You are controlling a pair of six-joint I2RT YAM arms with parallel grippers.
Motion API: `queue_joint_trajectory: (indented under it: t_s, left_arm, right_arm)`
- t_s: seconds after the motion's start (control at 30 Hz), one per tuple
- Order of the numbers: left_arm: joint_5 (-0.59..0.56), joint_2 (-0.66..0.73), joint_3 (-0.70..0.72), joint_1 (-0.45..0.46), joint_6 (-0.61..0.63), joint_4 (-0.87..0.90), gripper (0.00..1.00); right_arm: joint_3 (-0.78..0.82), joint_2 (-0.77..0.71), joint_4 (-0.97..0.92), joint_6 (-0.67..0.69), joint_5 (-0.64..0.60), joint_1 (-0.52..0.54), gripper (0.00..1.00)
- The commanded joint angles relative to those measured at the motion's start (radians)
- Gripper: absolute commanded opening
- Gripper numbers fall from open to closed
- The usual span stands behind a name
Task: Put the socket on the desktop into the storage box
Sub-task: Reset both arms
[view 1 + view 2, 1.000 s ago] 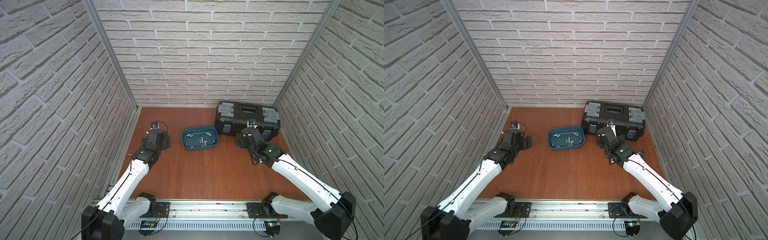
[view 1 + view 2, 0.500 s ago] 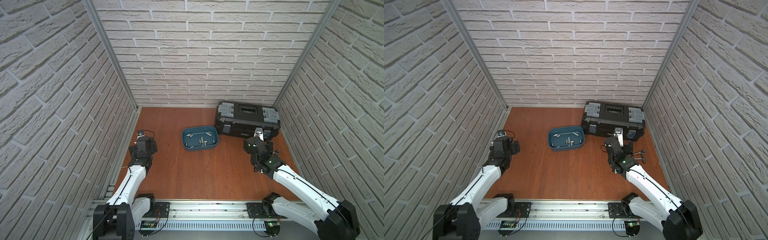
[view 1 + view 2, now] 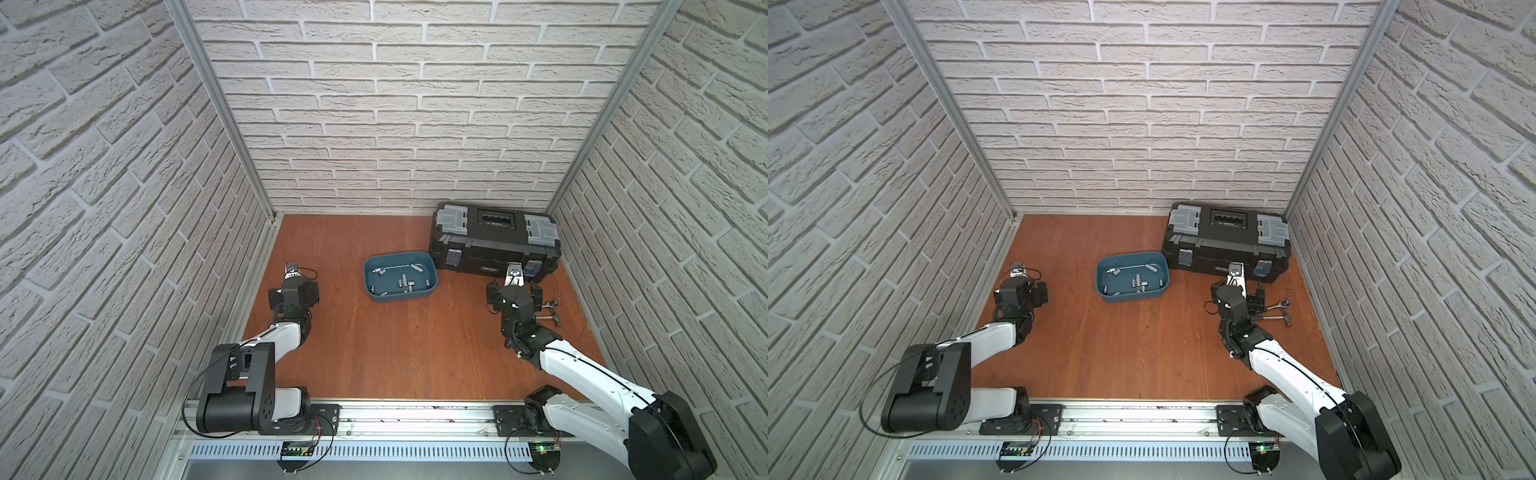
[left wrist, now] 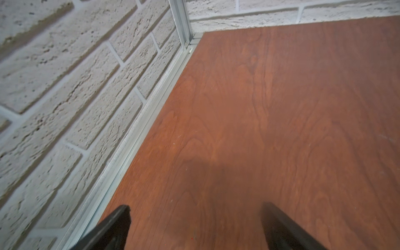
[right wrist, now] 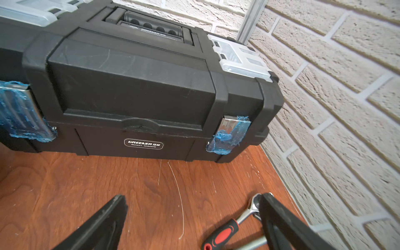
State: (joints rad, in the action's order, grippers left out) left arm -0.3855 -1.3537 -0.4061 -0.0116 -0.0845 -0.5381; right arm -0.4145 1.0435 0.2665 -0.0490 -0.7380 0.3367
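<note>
The left claw is released and holds nothing; under it I see only bare desktop close to the side wall. The right claw is also spread wide and empty, in front of the black toolbox. One of its fingers hangs over the head of the ratchet.

The sockets lie inside the storage box, which stands just beside the toolbox. I find no loose socket on the wood, but the right arm hides a part of it.

I judge that the work is almost done. To finish well, I would lift the right claw straight up, so that the finger does not catch the ratchet. Then I would look at the hidden ground before I stop.

My count:
- claws: two
- storage box: one
- toolbox: one
- ratchet: one
- hammer: one
- small metal pieces in the box: about eight, plus one long thin bar; they are too small to count with certainty
</note>
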Motion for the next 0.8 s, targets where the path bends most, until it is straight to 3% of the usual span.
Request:
queue_joint_trajectory:
  t_s: [0.0,0.33,0.57,0.77]
  left_arm:
    - [0.063,-0.035,0.013,-0.007,0.041,-0.176,0.98]
    - [0.135,-0.21,0.051,0.001,0.076,-0.426,0.98]
    - [0.16,-0.203,0.039,-0.011,0.067,-0.39,0.98]
    - [0.157,-0.199,0.039,-0.011,0.067,-0.382,0.98]
  right_arm:
    - [0.023,0.039,0.159,0.032,0.046,-0.029,0.99]
    - [0.081,0.133,0.321,0.048,0.131,-0.095,0.99]
    - [0.086,0.249,0.457,0.033,0.209,-0.132,0.99]
    - [0.074,0.294,0.521,0.105,0.297,-0.165,0.99]
